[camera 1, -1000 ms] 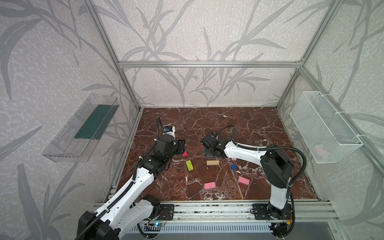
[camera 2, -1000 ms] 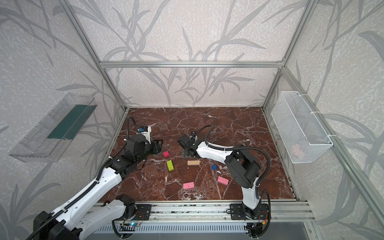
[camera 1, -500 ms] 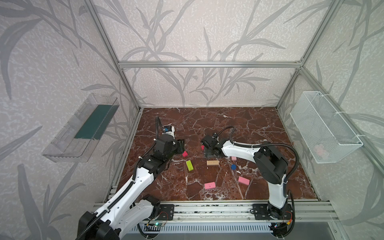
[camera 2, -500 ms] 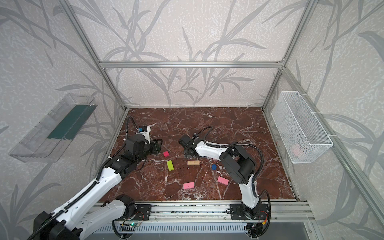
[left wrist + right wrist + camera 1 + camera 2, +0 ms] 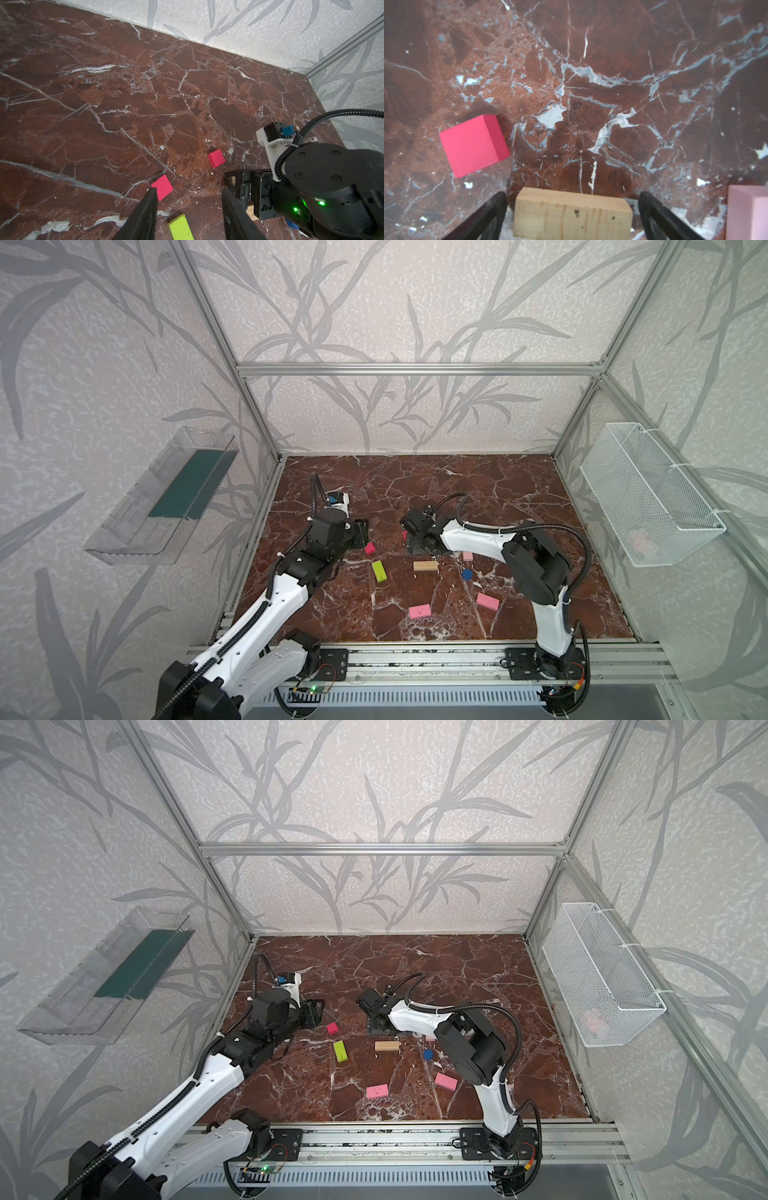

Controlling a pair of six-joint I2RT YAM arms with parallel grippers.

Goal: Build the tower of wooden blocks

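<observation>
The wood blocks lie singly on the marble floor and no tower is in view. My right gripper [image 5: 572,194] [image 5: 419,545] is open, its jaws on either side of a tan bar [image 5: 572,214] with a gap on each side. A red cube [image 5: 473,145] and a pale pink bar [image 5: 747,212] lie close by. My left gripper [image 5: 189,190] [image 5: 360,533] is open and empty above another red cube [image 5: 162,187] [image 5: 370,548] and the lime-green bar [image 5: 180,227] [image 5: 379,571]. The blue disc [image 5: 467,573] and two pink bars [image 5: 419,611] [image 5: 487,601] lie nearer the front.
A clear plastic shelf [image 5: 162,502] hangs on the left wall and a white wire basket [image 5: 648,497] on the right wall. The aluminium base rail [image 5: 415,659] runs along the front edge. The two grippers face each other several block lengths apart.
The right arm's elbow has swung a little to the left and its jaws have narrowed slightly around the tan bar. The left arm and the loose blocks have not moved.
</observation>
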